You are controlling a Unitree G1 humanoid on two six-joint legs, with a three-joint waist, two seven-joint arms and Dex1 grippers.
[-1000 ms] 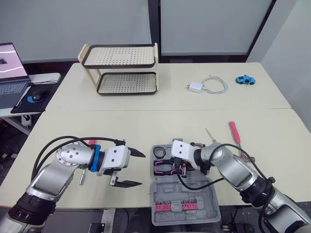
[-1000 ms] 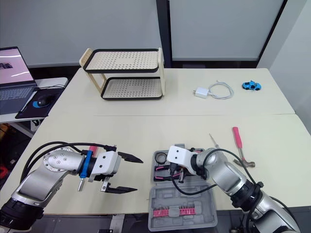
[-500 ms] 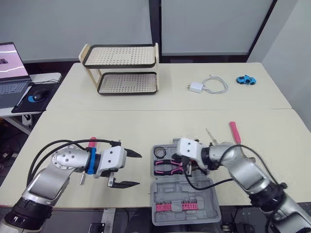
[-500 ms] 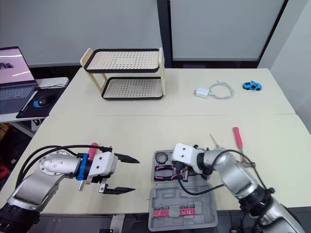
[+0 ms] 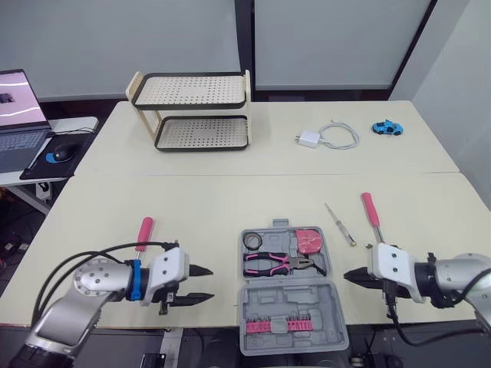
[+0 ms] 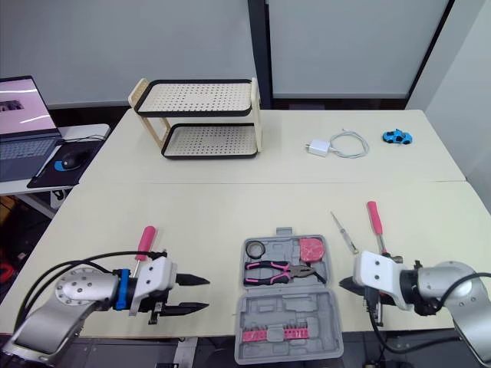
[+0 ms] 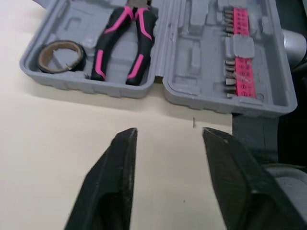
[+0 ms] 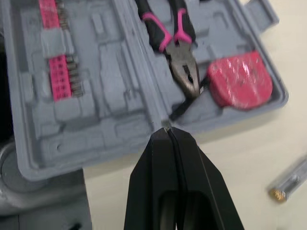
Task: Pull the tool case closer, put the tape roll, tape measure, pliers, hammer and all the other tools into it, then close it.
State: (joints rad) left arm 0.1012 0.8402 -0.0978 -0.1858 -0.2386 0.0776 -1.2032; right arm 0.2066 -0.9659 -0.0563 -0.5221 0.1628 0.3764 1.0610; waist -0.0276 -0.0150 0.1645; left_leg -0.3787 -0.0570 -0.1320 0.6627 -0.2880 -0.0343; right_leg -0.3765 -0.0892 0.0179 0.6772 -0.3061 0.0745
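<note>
**Station status: case open, three tools stowed**

A pink-handled screwdriver (image 5: 144, 232) lies on the table (image 5: 230, 207) behind and outboard of the left gripper (image 5: 207, 284). That gripper's fingers are spread apart and hold nothing. Its tips point at the tool case (image 5: 331, 294), a short gap away.

The case lies open and flat between the two grippers.
- Tray half: tape roll (image 5: 252, 241), pliers (image 5: 280, 263) and tape measure (image 5: 310, 241).
- Lid half: a pink bit strip (image 5: 281, 327).

The left wrist view gives the roll, the pliers' handles and the bit strip. The pliers' nose is cut off at the frame edge there. The right wrist view supplies the nose, lying just beside the tape measure.

Beyond the right gripper's tips lie a thin screwdriver (image 5: 339, 225) and the hammer (image 5: 370, 211), both outside the case. The hammer's head end is covered by the gripper housing.

The right gripper (image 8: 167, 132) has its fingers pressed together on nothing, with the tip near the case's side wall.
</note>
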